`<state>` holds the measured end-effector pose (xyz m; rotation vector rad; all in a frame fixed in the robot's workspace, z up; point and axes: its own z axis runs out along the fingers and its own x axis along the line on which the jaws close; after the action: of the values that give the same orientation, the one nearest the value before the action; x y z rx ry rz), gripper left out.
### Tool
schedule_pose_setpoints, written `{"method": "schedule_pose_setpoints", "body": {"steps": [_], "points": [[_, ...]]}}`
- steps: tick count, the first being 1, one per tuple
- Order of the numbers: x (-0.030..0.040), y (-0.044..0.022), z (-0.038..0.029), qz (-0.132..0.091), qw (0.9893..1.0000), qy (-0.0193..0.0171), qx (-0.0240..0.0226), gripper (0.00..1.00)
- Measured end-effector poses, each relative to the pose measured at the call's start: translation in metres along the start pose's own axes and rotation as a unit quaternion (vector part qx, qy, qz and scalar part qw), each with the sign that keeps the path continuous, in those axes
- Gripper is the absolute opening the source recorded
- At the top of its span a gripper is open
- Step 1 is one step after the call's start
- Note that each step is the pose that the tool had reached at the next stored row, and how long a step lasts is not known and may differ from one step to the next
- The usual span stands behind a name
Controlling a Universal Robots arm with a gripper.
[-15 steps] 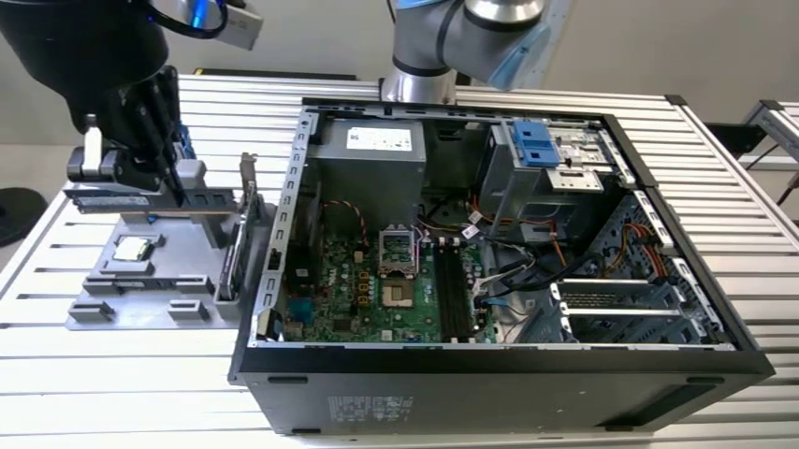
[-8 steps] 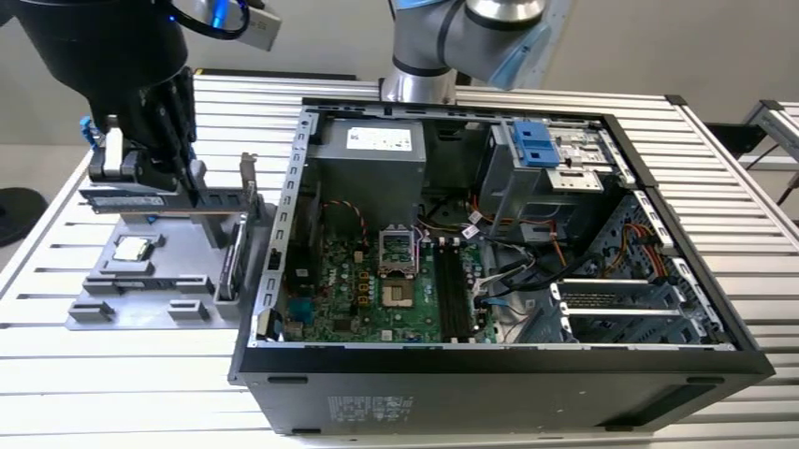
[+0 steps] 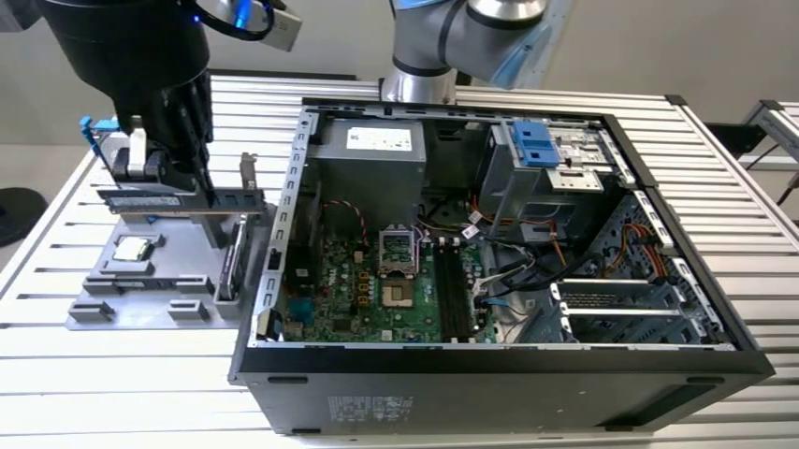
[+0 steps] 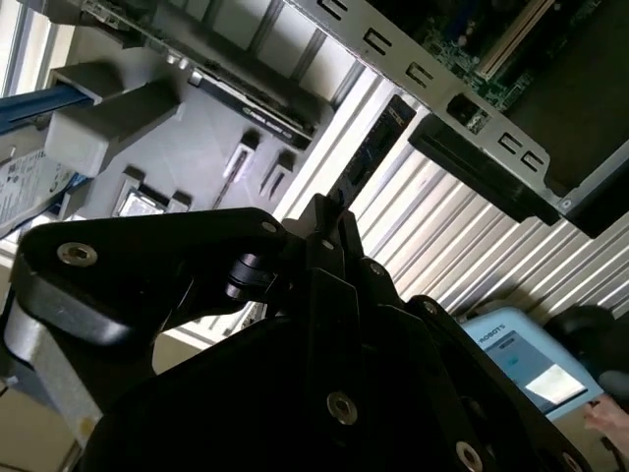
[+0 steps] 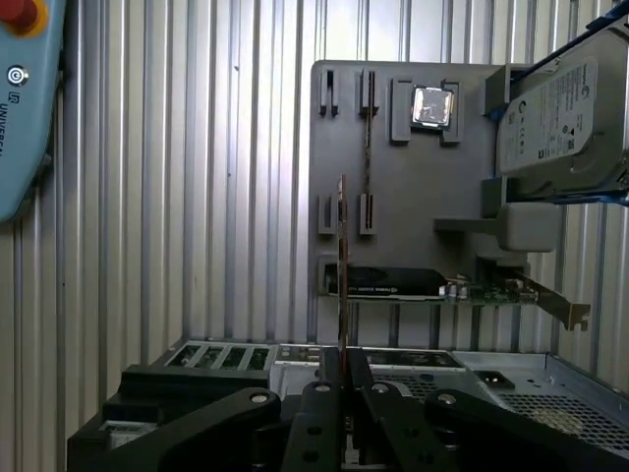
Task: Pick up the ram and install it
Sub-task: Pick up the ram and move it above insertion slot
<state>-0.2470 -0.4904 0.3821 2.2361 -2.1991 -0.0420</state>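
The ram (image 5: 341, 265) is a thin dark stick seen edge-on in the first wrist view, reaching out from my fingertips over the grey fixture plate (image 5: 413, 197). In the second wrist view the ram (image 4: 378, 147) points away from my gripper (image 4: 329, 211) toward the case edge. My gripper (image 5: 341, 379) is shut on the ram near its middle. In the exterior view the gripper (image 3: 206, 192) hangs over the fixture plate (image 3: 138, 299), at the exterior view's left of the open computer case (image 3: 500, 365). The motherboard (image 3: 362, 290) lies inside the case, with long memory slots (image 3: 452, 290) beside its socket.
On the fixture plate rest a square silver processor chip (image 5: 432, 106), a hard drive (image 5: 560, 118) with blue brackets, and a graphics card (image 5: 393, 285) on its edge. A blue teach pendant (image 5: 20, 98) is held in a person's hand by the ribbed metal table (image 3: 125, 393). Cables and drive bays crowd the case's right half.
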Motion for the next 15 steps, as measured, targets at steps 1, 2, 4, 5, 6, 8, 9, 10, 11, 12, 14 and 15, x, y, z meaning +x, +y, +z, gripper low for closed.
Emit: {"method": "schedule_pose_setpoints", "body": {"steps": [1,2,4,5,6,8,9,10,11,12,14,15], "points": [[0.0,-0.0018,-0.0001,0.0,1.0,0.0,0.0,0.0],[0.0001,-0.0036,-0.0001,0.0,1.0,0.0,0.0,0.0],[0.0001,-0.0075,-0.0002,0.0,1.0,0.0,0.0,0.0],[0.0002,-0.0094,-0.0002,0.0,1.0,0.0,0.0,0.0],[0.0002,-0.0113,-0.0002,0.0,1.0,0.0,0.0,0.0],[0.0003,-0.0153,-0.0004,0.0,1.0,0.0,0.0,0.0],[0.0003,-0.0174,-0.0004,0.0,1.0,0.0,0.0,0.0],[0.0003,-0.0194,-0.0004,0.0,1.0,0.0,0.0,0.0],[0.0004,-0.0215,-0.0005,0.0,1.0,0.0,0.0,0.0],[0.0004,-0.0236,-0.0005,0.0,1.0,0.0,0.0,0.0],[0.0005,-0.0282,-0.0007,0.0,1.0,0.0,0.0,0.0],[0.0005,-0.0305,-0.0007,0.0,1.0,0.0,0.0,0.0]]}}
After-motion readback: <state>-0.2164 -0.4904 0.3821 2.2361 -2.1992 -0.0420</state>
